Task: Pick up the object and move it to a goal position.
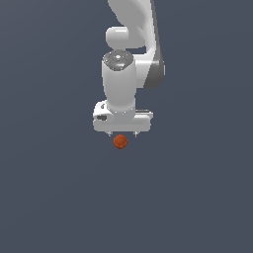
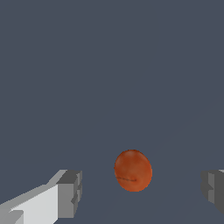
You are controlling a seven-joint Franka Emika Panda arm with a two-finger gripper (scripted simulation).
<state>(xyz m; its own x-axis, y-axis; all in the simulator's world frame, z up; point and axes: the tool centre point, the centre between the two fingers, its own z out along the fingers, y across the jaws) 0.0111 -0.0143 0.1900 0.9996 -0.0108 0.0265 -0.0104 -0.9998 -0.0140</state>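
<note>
fingers [image 2: 69, 194] spread wide, holding nothing | ball [image 2: 133, 170] between them, touching neither | gripper [image 1: 121, 133] just above ball | progress: aligned; grasp, lift, move to goal all left

Arm [image 1: 133, 29] reaching straight down, wrist vertical. Gripper [image 1: 122, 133] pointed downward, jaws spread wide; 2 grey finger pads [image 2: 70, 192] well apart, nothing clamped.
</note>
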